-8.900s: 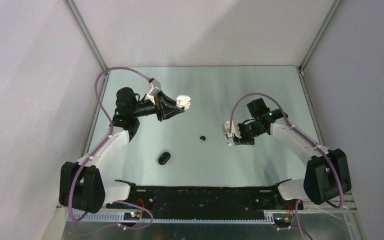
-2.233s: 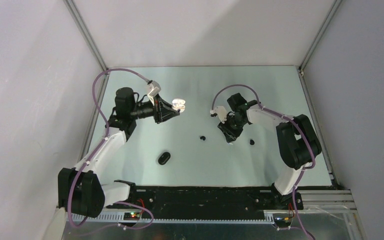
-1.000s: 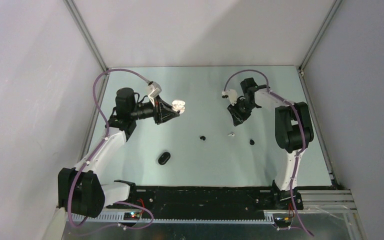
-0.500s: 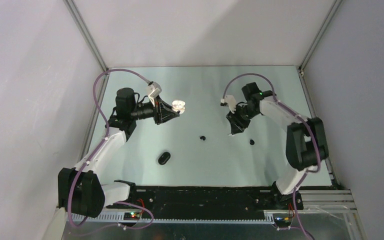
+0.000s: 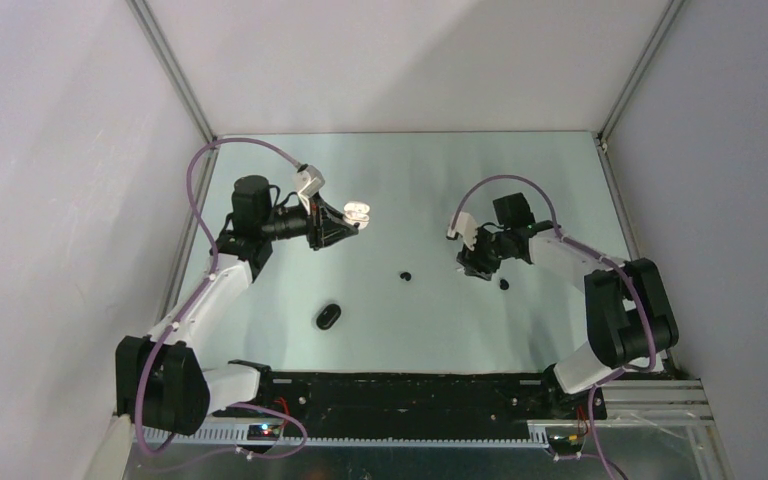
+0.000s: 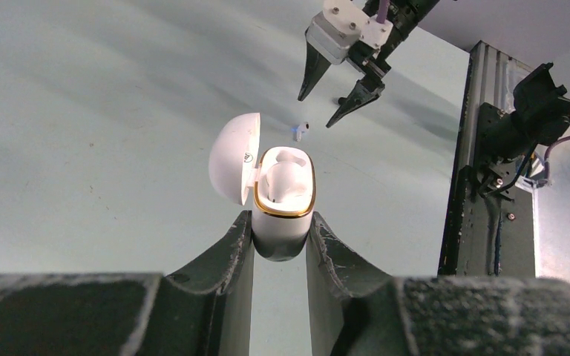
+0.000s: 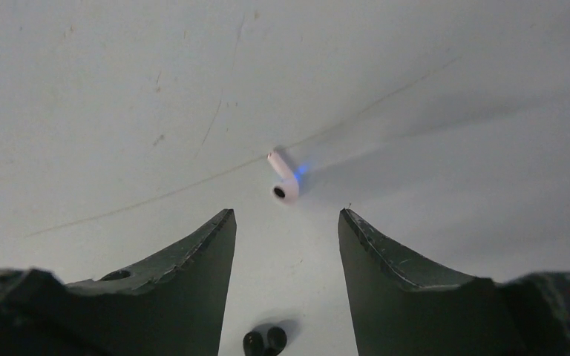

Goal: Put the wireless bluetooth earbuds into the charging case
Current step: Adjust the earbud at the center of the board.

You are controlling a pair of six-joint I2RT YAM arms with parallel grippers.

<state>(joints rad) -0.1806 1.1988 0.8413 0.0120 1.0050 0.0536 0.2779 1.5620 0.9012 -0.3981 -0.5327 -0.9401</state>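
Now | white earbud [image 7: 285, 180], apparently blue-lit | right hand [image 7: 286, 213] spread | left hand [image 6: 280, 217] pinching case [image 6: 283, 194]

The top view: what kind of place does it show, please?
Probably a laboratory robot cell, not a home or shop: a table enclosed by plain white walls with metal frame posts, and two arms bolted at its near edge.
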